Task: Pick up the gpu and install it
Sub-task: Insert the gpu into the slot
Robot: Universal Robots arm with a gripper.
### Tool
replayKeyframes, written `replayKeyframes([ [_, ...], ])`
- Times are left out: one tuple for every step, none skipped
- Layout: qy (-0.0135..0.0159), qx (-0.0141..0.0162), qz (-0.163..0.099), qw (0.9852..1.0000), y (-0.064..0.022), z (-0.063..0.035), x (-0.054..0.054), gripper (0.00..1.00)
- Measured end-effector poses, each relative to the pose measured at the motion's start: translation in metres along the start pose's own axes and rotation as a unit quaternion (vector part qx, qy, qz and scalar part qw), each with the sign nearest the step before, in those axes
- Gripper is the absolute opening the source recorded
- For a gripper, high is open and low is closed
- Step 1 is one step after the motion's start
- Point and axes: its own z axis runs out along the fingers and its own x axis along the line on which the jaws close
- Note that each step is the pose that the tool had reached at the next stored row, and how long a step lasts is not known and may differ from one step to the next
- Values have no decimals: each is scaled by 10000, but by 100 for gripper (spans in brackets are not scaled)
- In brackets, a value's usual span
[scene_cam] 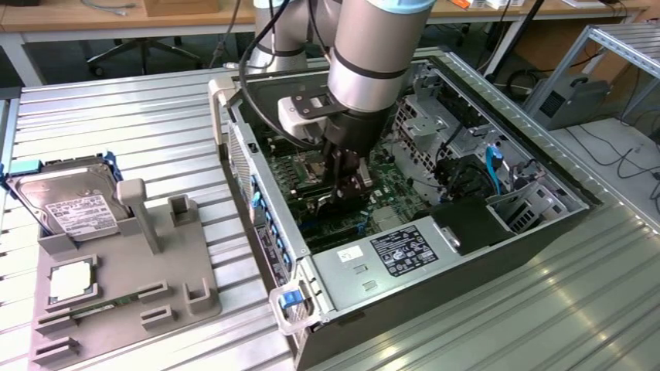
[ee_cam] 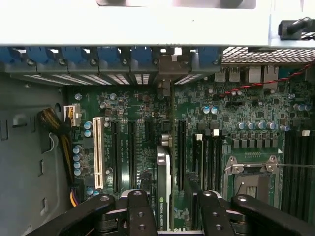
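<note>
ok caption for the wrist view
Gripper holding the gpu edge-on at the motherboard slots

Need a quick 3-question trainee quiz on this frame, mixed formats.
1. True or false: the hard drive sits outside the computer case.
2. Where is the gpu? A) on the grey fixture; B) edge-on in the gripper, over the motherboard; C) lying flat on the metal table.
3. What colour are the slot latches along the case's rear wall?
Key: 1 true; 2 B; 3 blue.
</note>
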Motion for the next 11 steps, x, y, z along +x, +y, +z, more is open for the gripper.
replayKeyframes([
  [-1,0,0,10000,0,19,1,40],
  [0,0,0,10000,1,27,1,40],
  [0,0,0,10000,1,27,1,40],
  [1,0,0,10000,1,27,1,40],
  [-1,0,0,10000,1,31,1,40],
  [-2,1,0,10000,1,47,2,40],
  [-1,0,0,10000,1,57,3,40],
  [0,0,0,10000,1,74,4,40],
  [-1,0,0,10000,1,90,4,40],
  [-1,1,0,10000,2,109,5,40],
  [-1,1,0,10000,2,123,6,40],
])
